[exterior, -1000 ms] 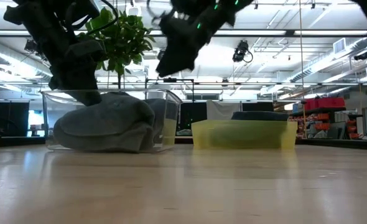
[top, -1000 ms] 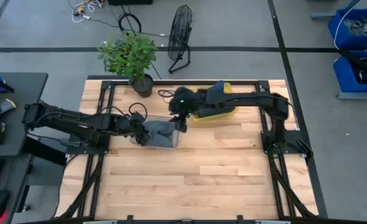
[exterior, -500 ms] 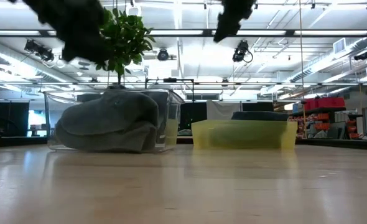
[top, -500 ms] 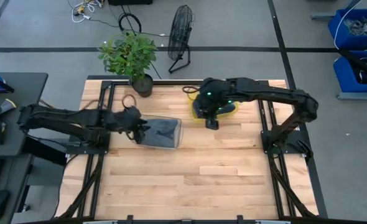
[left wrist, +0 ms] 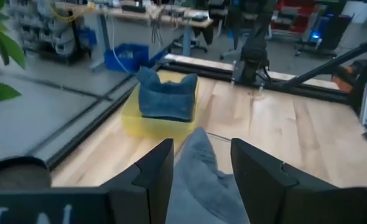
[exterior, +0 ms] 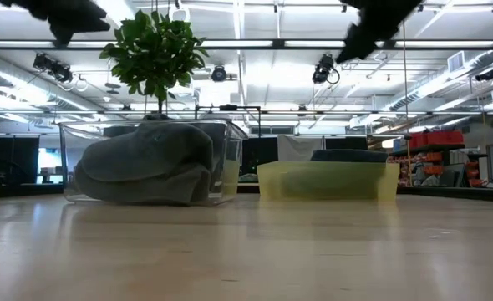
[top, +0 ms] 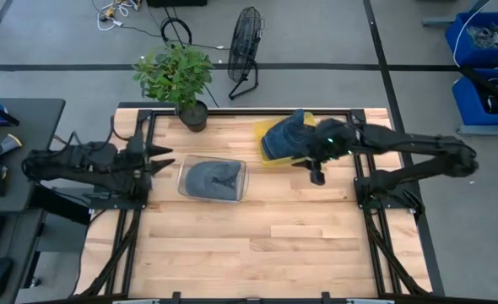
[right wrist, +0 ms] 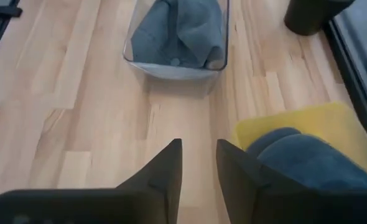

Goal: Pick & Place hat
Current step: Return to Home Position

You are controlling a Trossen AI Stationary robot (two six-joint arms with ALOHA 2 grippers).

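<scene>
A grey hat [top: 211, 178] lies crumpled in a clear bin [top: 239, 168] at the table's middle; in the low view the grey hat [exterior: 144, 165] fills the bin's floor. A blue hat lies in a yellow bin [top: 259, 128] toward the far edge, and the right wrist view shows it there. My left gripper [top: 166, 159] hovers open just left of the clear bin, pointing at it. My right gripper [top: 316, 176] hangs mostly shut at the right side of the yellow bin, above the table.
A potted plant [top: 181, 78] stands at the far-left corner behind the clear bin. A fan [top: 246, 46] stands on the floor beyond the table. Bare wood [top: 257, 241] stretches over the near half. A black frame [top: 367, 181] borders the table.
My left gripper has drawn back out of the clear bin toward the table's left edge and risen, leaving the grey hat lying in the bin. My right gripper has swung from over the clear bin toward the right edge, as far as the yellow bin.
</scene>
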